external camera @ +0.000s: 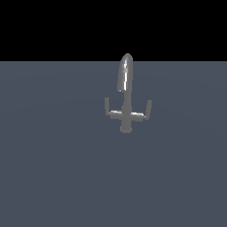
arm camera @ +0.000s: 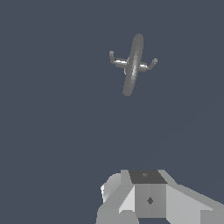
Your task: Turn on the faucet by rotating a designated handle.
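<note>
The gripper [arm camera: 151,199] shows only in the wrist view, as a blocky grey body at the frame's edge; its fingertips are out of sight, so I cannot tell whether it is released or clenched. It holds nothing and hangs high above the floor [external camera: 53,168], well apart from the faucet [external camera: 126,95]. The faucet stands alone on that plain grey floor, toward the far edge, slightly to the exterior view's right of centre, with its arched spout [external camera: 125,73] rising over a round base [external camera: 126,128]. A crossbar sits low on the stem and ends in two upturned levers, one on the exterior view's left [external camera: 110,108] and one on the exterior view's right [external camera: 145,111]. They mirror each other, and nothing in either view marks which one is the designated handle, so I cannot say. The step in hand looks like the approach, and the task seems hardly begun. To do it well, the arm should descend toward the chosen lever from the open side, clear of the spout, set a finger against the upright tip rather than the arm near the stem, and push in an arc about the stem. A straight shove risks slipping off the slim tip.
</note>
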Robot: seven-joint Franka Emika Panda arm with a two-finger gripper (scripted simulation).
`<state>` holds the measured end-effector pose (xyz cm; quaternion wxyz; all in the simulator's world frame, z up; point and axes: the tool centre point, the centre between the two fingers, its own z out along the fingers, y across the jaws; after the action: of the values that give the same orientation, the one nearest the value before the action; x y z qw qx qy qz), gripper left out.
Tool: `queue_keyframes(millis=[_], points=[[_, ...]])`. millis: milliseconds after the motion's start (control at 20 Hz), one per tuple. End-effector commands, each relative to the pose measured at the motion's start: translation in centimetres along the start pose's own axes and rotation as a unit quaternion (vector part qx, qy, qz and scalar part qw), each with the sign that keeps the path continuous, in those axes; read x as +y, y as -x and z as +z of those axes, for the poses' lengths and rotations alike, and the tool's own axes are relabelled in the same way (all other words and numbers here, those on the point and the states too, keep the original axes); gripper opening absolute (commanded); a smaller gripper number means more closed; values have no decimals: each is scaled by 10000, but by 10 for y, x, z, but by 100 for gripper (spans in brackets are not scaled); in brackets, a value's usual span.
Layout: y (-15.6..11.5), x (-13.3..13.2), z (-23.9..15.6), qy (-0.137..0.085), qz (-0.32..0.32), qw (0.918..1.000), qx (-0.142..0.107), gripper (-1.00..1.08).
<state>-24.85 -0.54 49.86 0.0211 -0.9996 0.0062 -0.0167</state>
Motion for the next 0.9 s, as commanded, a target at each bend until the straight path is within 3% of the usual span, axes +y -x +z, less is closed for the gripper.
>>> queue_keyframes(millis=[0, 400, 850], points=[[-1, 2, 0, -35, 26, 10000, 3, -100], [-4, 3, 1, 48, -124, 9999, -54, -100], [-17, 8, 7, 381, -808, 9954, -347, -100]])
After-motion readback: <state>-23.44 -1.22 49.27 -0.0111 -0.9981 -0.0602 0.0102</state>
